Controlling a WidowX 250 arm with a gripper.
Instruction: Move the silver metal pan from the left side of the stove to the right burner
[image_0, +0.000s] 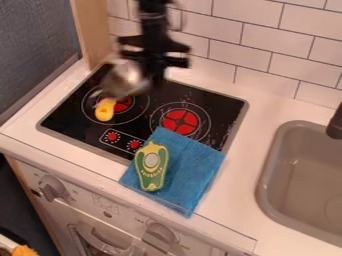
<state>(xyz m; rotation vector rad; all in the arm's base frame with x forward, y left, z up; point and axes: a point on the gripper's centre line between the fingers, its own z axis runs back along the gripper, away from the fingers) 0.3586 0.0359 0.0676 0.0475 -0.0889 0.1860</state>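
The black gripper (155, 75) hangs over the back of the stove, blurred, and is shut on the right side of a shiny metal pot (125, 80). The pot is blurred too, above the left burner, and its tilt cannot be told. Just below it in view is a yellow rounded piece (105, 110) by the left burner; whether it touches the pot is unclear. A blue cloth (190, 167) lies over the stove's front right corner and the counter. On the cloth rests a green avocado-like toy (152, 167) with a grey oval centre.
The black stove top (137, 127) has red burners and two red knobs. A grey sink (267, 187) with a dark faucet (335, 125) stands at the right. White tiles (257, 45) rise behind, and a wooden panel (93, 30) borders the back left. Something orange (24, 250) shows at bottom left.
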